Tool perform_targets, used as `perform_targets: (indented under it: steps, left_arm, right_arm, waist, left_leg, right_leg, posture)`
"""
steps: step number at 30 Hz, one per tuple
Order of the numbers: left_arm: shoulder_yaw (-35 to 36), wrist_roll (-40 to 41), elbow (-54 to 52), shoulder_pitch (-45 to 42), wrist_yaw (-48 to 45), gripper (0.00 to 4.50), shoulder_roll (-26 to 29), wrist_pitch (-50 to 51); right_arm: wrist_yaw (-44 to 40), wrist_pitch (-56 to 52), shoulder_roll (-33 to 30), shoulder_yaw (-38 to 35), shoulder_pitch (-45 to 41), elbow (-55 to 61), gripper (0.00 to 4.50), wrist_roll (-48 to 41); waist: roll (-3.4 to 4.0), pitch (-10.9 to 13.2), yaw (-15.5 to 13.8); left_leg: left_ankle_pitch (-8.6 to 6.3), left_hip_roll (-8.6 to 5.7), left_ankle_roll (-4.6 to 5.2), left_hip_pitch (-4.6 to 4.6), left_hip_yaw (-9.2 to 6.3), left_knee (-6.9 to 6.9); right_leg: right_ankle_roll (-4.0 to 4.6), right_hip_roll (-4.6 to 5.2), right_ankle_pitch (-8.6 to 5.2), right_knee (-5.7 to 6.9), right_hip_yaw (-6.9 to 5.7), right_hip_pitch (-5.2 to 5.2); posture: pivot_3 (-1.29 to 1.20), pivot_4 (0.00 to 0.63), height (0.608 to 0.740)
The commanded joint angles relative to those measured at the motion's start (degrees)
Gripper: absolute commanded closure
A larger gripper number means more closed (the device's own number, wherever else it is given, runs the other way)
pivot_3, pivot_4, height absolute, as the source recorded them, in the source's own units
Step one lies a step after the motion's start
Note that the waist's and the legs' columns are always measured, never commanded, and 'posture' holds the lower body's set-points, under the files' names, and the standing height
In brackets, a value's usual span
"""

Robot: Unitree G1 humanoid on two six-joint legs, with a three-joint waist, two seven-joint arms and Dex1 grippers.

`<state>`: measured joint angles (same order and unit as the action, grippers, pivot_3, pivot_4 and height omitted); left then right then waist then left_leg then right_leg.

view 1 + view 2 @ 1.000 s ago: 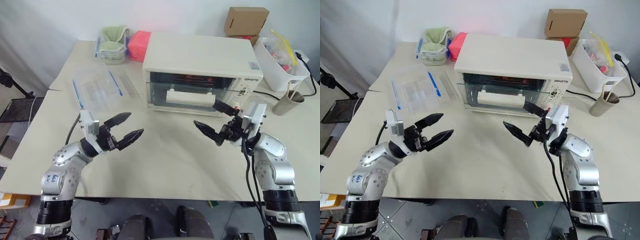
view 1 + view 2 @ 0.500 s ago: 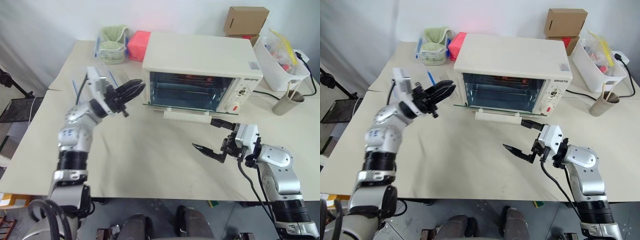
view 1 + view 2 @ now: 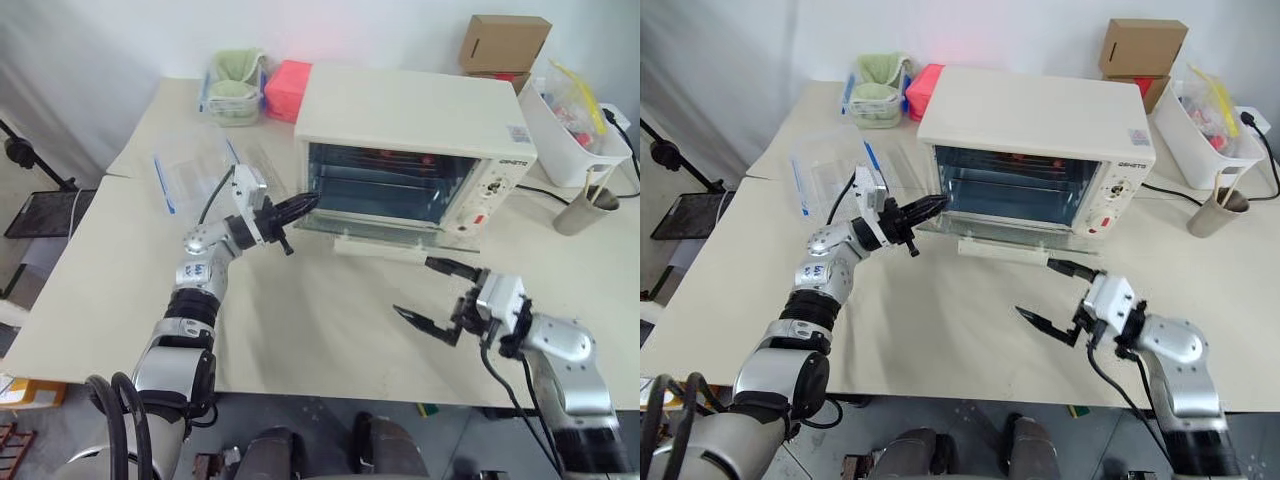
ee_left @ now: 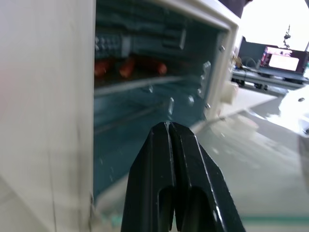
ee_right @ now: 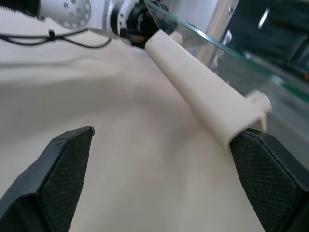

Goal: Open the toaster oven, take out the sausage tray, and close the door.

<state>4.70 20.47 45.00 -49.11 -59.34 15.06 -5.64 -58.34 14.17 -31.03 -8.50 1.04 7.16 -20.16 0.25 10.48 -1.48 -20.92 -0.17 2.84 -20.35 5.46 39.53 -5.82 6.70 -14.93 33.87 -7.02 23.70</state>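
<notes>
Beige table [image 3: 300,330] carrying everything. Clear plastic blue-edged container [image 3: 195,170] lying flat near table's left edge. Behind it, at back, clear box with green cloth [image 3: 232,88] sitting just beside pink box [image 3: 284,89]. Cardboard box [image 3: 504,43] standing at far right back. White bin [image 3: 580,130] holding assorted packets, sitting near right edge. Grey cup [image 3: 587,208] with sticks standing in front of bin. Black cable [image 3: 538,187] trailing across table toward bin.
</notes>
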Motion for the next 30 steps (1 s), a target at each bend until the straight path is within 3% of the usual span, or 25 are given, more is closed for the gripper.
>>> perform_targets:
  steps: [1,5,8,15,18,21,25,30]
  left_arm:
    - [-0.8,-1.0,-2.6,1.7,-1.6,4.44,0.2,-0.5]
    - [-2.3,-2.7,-4.2,4.0,-2.5,4.44,0.4,-1.3]
    - [-3.0,-3.9,-5.9,6.1,-1.7,4.44,0.4,-2.1]
    - [-3.2,-5.5,-10.8,11.9,1.8,4.44,0.6,-4.0]
    - [-2.3,-3.3,-15.8,16.7,1.0,4.44,1.2,-2.8]
    - [-2.2,-2.1,-21.0,20.6,0.8,3.53,2.2,-1.9]
    - [-0.5,0.1,-28.0,24.4,2.0,2.26,3.4,0.3]
    - [1.8,2.4,-38.8,29.8,6.3,0.69,4.8,4.0]
  right_arm:
    - [3.8,3.3,0.1,-5.6,8.4,3.7,0.00,0.6]
    - [7.7,5.1,0.5,-10.8,16.6,5.0,0.00,0.5]
    - [11.8,2.8,-0.3,-15.0,18.0,8.2,0.00,-0.6]
    - [15.7,-4.3,-4.1,-14.1,11.7,14.2,0.00,-0.3]
    - [17.7,-7.4,-4.8,-7.0,2.4,14.8,0.00,5.2]
    - [19.7,-6.3,-2.8,1.2,-6.8,12.5,0.00,12.9]
    - [30.3,-11.4,2.9,8.2,-17.0,6.5,0.00,25.6]
    - [34.9,-7.5,6.5,16.0,-28.7,-6.3,0.00,34.4]
  waist:
    - [0.00,0.0,-0.2]
    - [-0.01,0.0,0.1]
    - [-0.01,0.0,0.3]
    - [0.00,0.0,0.6]
    - [0.02,0.0,0.9]
    - [0.02,0.0,1.5]
    - [0.02,0.0,1.5]
    - [0.02,0.0,1.8]
  left_leg:
    - [0.00,-0.01,0.00,-0.01,-0.01,0.04]
    - [-0.01,0.00,0.01,0.00,0.03,0.23]
    - [-0.03,0.02,0.00,0.08,0.05,0.23]
    - [-0.06,0.14,-0.06,0.11,0.04,0.21]
    - [-0.08,0.11,-0.04,0.11,0.06,0.23]
    - [-0.08,0.04,-0.01,0.11,0.08,0.26]
    - [-0.08,0.01,-0.02,0.02,-0.04,0.32]
    - [-0.11,-0.09,0.08,-0.11,-0.11,0.44]
  right_leg:
    - [0.00,0.01,0.00,0.01,0.01,-0.02]
    - [-0.08,0.02,0.05,0.02,0.15,-0.08]
    - [-0.08,0.05,0.05,0.10,0.28,-0.10]
    - [-0.01,0.09,0.03,0.14,0.76,-0.04]
    - [0.00,0.43,0.03,0.16,0.74,-0.03]
    - [0.00,0.62,0.02,0.23,0.66,0.00]
    - [0.05,0.68,0.00,0.34,0.49,0.03]
    - [0.02,0.80,0.01,0.33,0.40,0.06]
  posture:
    - [0.00,0.150,0.740]
    - [0.00,0.150,0.740]
    - [0.00,0.150,0.740]
    - [0.00,0.150,0.740]
    - [0.00,0.150,0.740]
    - [0.00,0.150,0.740]
    - [0.00,0.150,0.740]
    - [0.00,0.150,0.740]
